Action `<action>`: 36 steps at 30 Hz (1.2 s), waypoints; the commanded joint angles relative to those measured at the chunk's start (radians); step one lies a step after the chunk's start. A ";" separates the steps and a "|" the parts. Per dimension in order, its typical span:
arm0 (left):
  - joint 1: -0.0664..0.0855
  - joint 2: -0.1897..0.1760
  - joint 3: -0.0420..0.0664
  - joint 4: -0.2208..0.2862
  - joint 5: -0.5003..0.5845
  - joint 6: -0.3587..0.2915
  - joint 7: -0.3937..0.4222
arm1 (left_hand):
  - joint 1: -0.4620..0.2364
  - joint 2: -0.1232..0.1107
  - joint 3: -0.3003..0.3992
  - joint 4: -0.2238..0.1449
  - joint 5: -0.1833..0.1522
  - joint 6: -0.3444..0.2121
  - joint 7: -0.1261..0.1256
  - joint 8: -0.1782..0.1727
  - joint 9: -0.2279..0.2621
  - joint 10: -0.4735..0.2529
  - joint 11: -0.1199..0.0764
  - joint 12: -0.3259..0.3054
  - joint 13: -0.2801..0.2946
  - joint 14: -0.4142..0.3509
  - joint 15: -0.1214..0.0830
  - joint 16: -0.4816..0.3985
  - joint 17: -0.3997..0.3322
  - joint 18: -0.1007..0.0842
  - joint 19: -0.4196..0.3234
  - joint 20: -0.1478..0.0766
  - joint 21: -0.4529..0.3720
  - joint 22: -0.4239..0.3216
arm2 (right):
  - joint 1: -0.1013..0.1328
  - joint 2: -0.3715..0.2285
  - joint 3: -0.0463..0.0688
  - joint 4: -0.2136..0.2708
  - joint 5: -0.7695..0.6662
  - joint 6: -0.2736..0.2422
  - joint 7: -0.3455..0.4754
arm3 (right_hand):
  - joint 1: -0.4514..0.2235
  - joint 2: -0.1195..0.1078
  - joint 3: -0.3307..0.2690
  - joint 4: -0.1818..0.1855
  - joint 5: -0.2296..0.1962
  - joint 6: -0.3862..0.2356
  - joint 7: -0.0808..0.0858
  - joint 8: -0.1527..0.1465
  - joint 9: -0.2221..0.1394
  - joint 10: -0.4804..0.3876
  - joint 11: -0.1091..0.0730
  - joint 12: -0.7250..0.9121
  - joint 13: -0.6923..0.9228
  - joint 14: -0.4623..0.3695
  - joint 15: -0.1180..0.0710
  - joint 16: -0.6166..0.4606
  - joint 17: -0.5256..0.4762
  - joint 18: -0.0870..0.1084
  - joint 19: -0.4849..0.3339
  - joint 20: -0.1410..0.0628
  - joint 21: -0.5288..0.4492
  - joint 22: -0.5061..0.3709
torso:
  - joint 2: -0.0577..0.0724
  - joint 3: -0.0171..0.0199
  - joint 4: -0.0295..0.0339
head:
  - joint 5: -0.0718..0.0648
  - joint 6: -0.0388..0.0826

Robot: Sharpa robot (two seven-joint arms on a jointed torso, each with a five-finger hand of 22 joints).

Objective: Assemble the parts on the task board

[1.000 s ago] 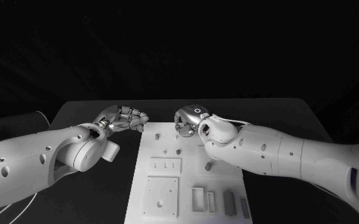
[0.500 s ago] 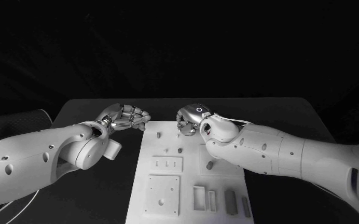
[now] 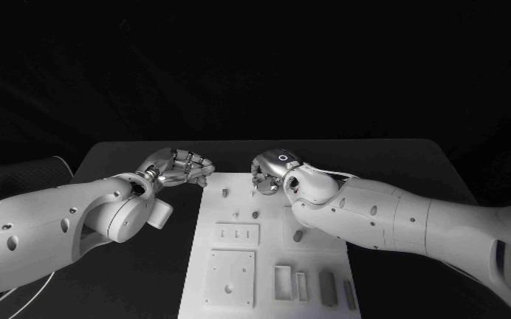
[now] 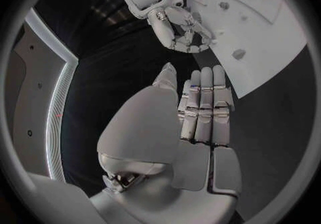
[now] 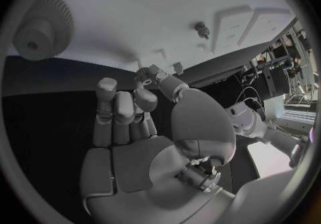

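Observation:
The white task board [image 3: 209, 260] lies lengthwise in the middle of the table. Small pegs [image 3: 226, 193] stand near its far end, and a short part [image 3: 297, 235] stands further along. My right hand [image 3: 272, 171] hovers over the board's far end with its fingers curled in, and I see a small ribbed gear between thumb and fingertip. From the right wrist, a toothed gear [image 5: 39, 34] lies on the board [image 5: 134, 15] ahead of those fingers [image 5: 123, 109], with a peg [image 5: 200, 29] beyond. My left hand [image 3: 181, 167] hangs just off the board's far left corner, fingers held together and curled, holding nothing.
On the near half of the board are a ribbed block [image 3: 236, 235], a square plate [image 3: 231, 278] and several narrow upright pieces [image 3: 327, 289]. Dark table [image 3: 405, 164] lies on both sides. From the left wrist, the right hand [image 4: 181, 29] sits at the board's corner [image 4: 267, 69].

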 commanded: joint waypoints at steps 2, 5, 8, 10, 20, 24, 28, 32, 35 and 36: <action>0.002 0.001 0.001 0.003 -0.008 0.001 0.010 | 0.009 -0.002 -0.002 -0.001 0.003 0.006 -0.001 -0.006 0.000 0.005 -0.001 -0.007 0.002 0.001 0.002 -0.004 0.002 0.007 -0.001 -0.007 -0.004 0.000 | -0.004 0.003 0.000 -0.002 -0.015 0.010 -0.001 | 0.002 -0.007 0.004 -0.003 0.004 0.011 0.002 0.003 0.002 0.001 0.000 0.000 -0.002 0.006 0.002 0.005 -0.002 0.031 0.000 -0.007 0.005 0.015 | 0.000 0.0006 0.0001 | 0.001 -0.001; 0.002 0.001 0.001 0.003 -0.008 0.001 0.009 | 0.009 -0.002 -0.002 -0.001 0.003 0.006 -0.001 -0.006 0.000 0.005 -0.001 -0.007 0.002 0.001 0.002 -0.005 0.002 0.007 -0.001 -0.007 -0.004 0.000 | -0.005 0.003 0.000 -0.002 -0.015 0.010 -0.001 | 0.002 -0.008 0.003 -0.003 0.004 0.011 0.002 0.003 0.002 0.001 0.001 0.000 -0.002 0.006 0.002 0.006 -0.001 0.031 0.000 -0.007 0.005 0.015 | 0.000 0.0008 -0.0002 | 0.001 -0.002; 0.002 0.001 0.001 0.002 -0.008 0.005 0.007 | 0.009 -0.002 -0.002 -0.001 0.003 0.006 -0.001 -0.006 0.000 0.005 -0.001 -0.007 0.002 0.001 0.002 -0.005 0.002 0.007 -0.001 -0.007 -0.004 0.000 | -0.005 0.004 0.000 -0.004 -0.015 0.012 -0.002 | 0.002 -0.008 0.003 -0.003 0.003 0.011 0.002 0.003 0.002 0.001 0.001 0.000 -0.002 0.007 0.002 0.006 -0.001 0.031 0.000 -0.007 0.005 0.015 | 0.000 0.0007 -0.0006 | 0.001 -0.003; 0.002 0.001 0.001 0.003 -0.008 0.006 0.007 | 0.009 -0.002 -0.002 -0.001 0.003 0.006 -0.001 -0.006 0.000 0.005 -0.001 -0.008 0.002 0.001 0.002 -0.005 0.003 0.007 -0.001 -0.007 -0.004 0.000 | -0.005 0.004 0.000 -0.004 -0.015 0.012 -0.002 | 0.002 -0.008 0.003 -0.003 0.003 0.011 0.002 0.003 0.002 0.001 0.001 0.000 -0.002 0.006 0.002 0.006 -0.001 0.031 0.000 -0.007 0.005 0.015 | 0.000 0.0007 -0.0005 | 0.001 -0.003; 0.002 0.002 0.001 0.002 -0.008 0.007 0.006 | 0.008 -0.002 -0.002 -0.001 0.003 0.006 -0.001 -0.007 0.000 0.005 -0.001 -0.008 0.002 0.001 0.002 -0.006 0.004 0.007 -0.001 -0.006 -0.005 0.001 | -0.007 0.010 -0.001 -0.012 -0.014 0.012 -0.003 | 0.002 -0.008 0.003 -0.004 0.003 0.012 0.002 0.002 0.002 0.001 0.001 0.000 -0.002 0.006 0.002 0.005 -0.002 0.031 0.000 -0.007 0.005 0.015 | 0.000 0.0010 -0.0003 | 0.001 -0.002; 0.002 0.003 0.001 0.001 -0.008 0.007 0.007 | 0.008 -0.002 -0.002 -0.001 0.003 0.006 -0.001 -0.007 0.000 0.005 -0.001 -0.009 0.003 0.000 0.002 -0.007 0.004 0.007 -0.001 -0.006 -0.005 0.001 | -0.008 0.014 -0.001 -0.018 -0.014 0.009 -0.003 | 0.002 -0.009 0.003 -0.004 0.003 0.011 0.002 0.002 0.002 0.001 0.001 0.000 -0.002 0.005 0.002 0.005 -0.004 0.031 0.000 -0.007 0.004 0.015 | 0.000 0.0010 0.0000 | 0.001 -0.002; 0.002 0.004 0.001 0.001 -0.008 0.009 0.006 | 0.009 -0.002 -0.003 -0.001 0.003 0.006 -0.001 -0.007 0.000 0.005 -0.001 -0.009 0.003 0.000 0.002 -0.007 0.004 0.007 -0.001 -0.007 -0.005 0.001 | -0.008 0.018 -0.001 -0.024 -0.010 0.008 -0.001 | 0.002 -0.011 0.002 -0.005 0.002 0.011 0.003 0.002 0.002 0.001 0.001 0.000 -0.002 0.004 0.002 0.004 -0.007 0.031 0.000 -0.007 0.004 0.015 | 0.000 0.0007 -0.0005 | 0.000 0.000; 0.002 0.003 0.001 0.001 -0.008 0.011 0.005 | 0.009 -0.001 -0.003 -0.001 0.004 0.006 -0.001 -0.007 0.000 0.005 -0.001 -0.009 0.003 0.001 0.002 -0.008 0.005 0.007 -0.001 -0.007 -0.005 0.001 | -0.008 0.017 -0.002 -0.030 -0.010 0.005 -0.006 | 0.004 -0.016 0.003 -0.007 0.001 0.008 0.003 -0.001 0.002 0.000 0.002 -0.001 -0.003 0.000 0.003 0.002 -0.012 0.031 -0.002 -0.007 0.003 0.015 | 0.000 0.0006 -0.0001 | 0.000 0.000; 0.002 0.003 0.001 0.000 -0.008 0.011 0.005 | 0.009 -0.001 -0.003 -0.001 0.003 0.006 -0.001 -0.008 0.000 0.005 -0.001 -0.009 0.003 0.001 0.002 -0.008 0.005 0.007 -0.001 -0.006 -0.006 0.001 | -0.008 0.016 -0.002 -0.032 -0.010 0.005 -0.006 | 0.004 -0.016 0.003 -0.007 0.001 0.008 0.004 -0.001 0.002 0.000 0.002 -0.002 -0.003 0.000 0.003 0.001 -0.013 0.031 -0.002 -0.007 0.003 0.015 | 0.001 0.0005 -0.0008 | 0.000 0.000; 0.002 0.003 0.001 -0.001 -0.008 0.011 0.005 | 0.009 -0.002 -0.003 -0.001 0.003 0.006 -0.001 -0.008 0.000 0.005 -0.001 -0.009 0.003 0.001 0.002 -0.008 0.005 0.007 -0.001 -0.006 -0.006 0.001 | -0.008 0.015 -0.002 -0.030 -0.010 0.005 -0.007 | 0.004 -0.016 0.003 -0.007 0.001 0.008 0.004 -0.001 0.002 0.000 0.002 -0.002 -0.003 -0.001 0.003 0.001 -0.014 0.031 -0.002 -0.007 0.003 0.014 | 0.001 0.0003 -0.0008 | 0.000 0.000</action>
